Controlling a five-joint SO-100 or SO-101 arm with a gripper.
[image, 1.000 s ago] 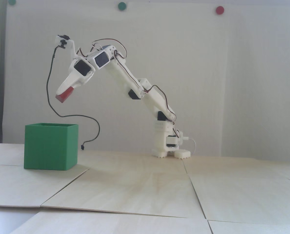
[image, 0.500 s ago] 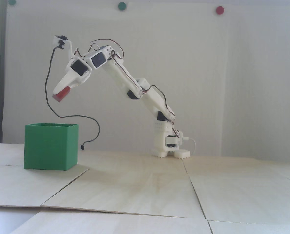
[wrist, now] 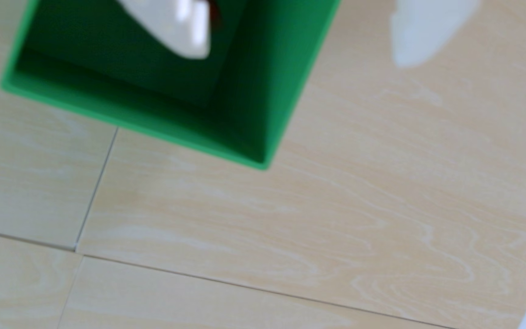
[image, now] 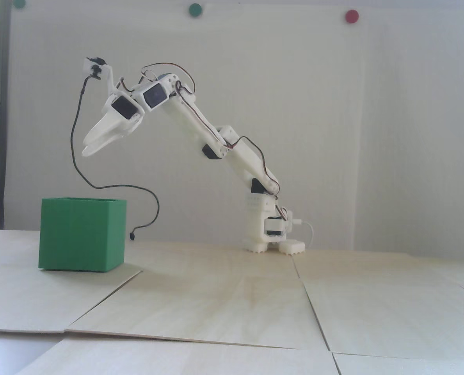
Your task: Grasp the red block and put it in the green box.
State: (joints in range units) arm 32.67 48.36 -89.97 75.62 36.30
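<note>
In the fixed view the gripper hangs open and empty, the green box sits at its 6 o'clock, and in the wrist view a bit of red block peeks inside.

Behind me on the wall: 2 green dots left of 1 red dot. Below the wall, wooden panels.
</note>
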